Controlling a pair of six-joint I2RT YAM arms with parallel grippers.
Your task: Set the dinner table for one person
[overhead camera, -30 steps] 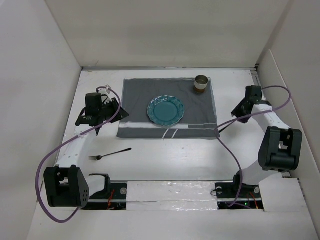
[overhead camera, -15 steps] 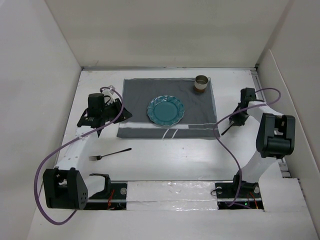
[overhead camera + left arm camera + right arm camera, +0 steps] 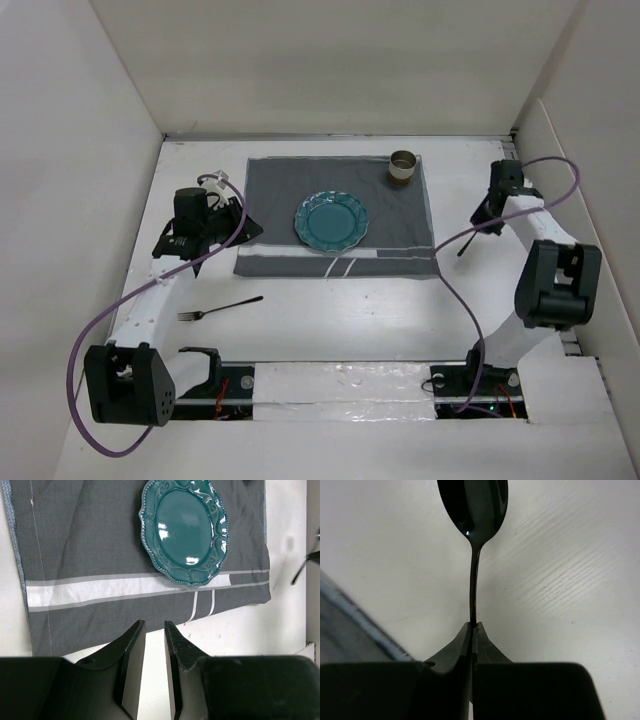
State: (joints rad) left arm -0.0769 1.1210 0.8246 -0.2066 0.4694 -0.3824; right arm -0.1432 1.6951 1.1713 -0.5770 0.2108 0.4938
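The dinner table (image 3: pixel 330 320) is spreading across almost the whole top view as a plain white surface, lying beneath both arms and everything else. At the right of that view the right gripper (image 3: pixel 486 216) is hanging over bare table, just past the right edge of the dark grey mat (image 3: pixel 290 190), and it is pinching the thin handle of a dark spoon (image 3: pixel 468 240) that is slanting down toward the lower left. In the right wrist view the right gripper (image 3: pixel 472 630) is closing tight on the handle at the lower centre, the spoon (image 3: pixel 472 500) bowl is pointing to the top edge, and the white table (image 3: pixel 560 580) is filling the background; whether the bowl is touching it cannot be told. At the left of the top view the left gripper (image 3: pixel 240 226) is hovering at the mat's left edge. In its wrist view the left gripper (image 3: pixel 154 630) is keeping only a narrow gap and holding nothing, with mat and table (image 3: pixel 235 630) below. A teal plate (image 3: pixel 331 221) is sitting mid-mat, a cup (image 3: pixel 404 166) at the mat's upper right corner, and a fork (image 3: pixel 220 307) is lying on the table at lower left.
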